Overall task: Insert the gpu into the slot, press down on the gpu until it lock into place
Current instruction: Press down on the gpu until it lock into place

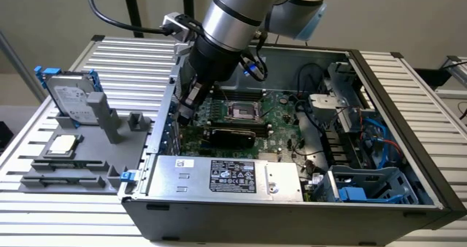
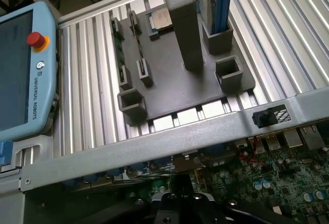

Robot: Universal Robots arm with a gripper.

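The gpu (image 1: 229, 137), a small black card with a green board edge, stands upright on its edge over the motherboard (image 1: 281, 121), between the processor socket and the silver power supply. The slot is hidden under it. My gripper (image 1: 187, 106) hangs from the arm just inside the case wall on the exterior view's left, shut, with nothing visible between its fingers. Its tip sits above the card's end on that side; I cannot tell whether it touches. In the wrist view the gripper's black housing (image 2: 180, 206) looks down over the case rim (image 2: 154, 149).
The silver power supply (image 1: 219, 176) fills the front of the case, and a blue drive cage (image 1: 365, 188) and cables crowd the exterior view's right. Outside stand a grey fixture plate (image 1: 80, 148) with posts, a hard drive (image 1: 69, 99) and a teach pendant (image 2: 20, 70).
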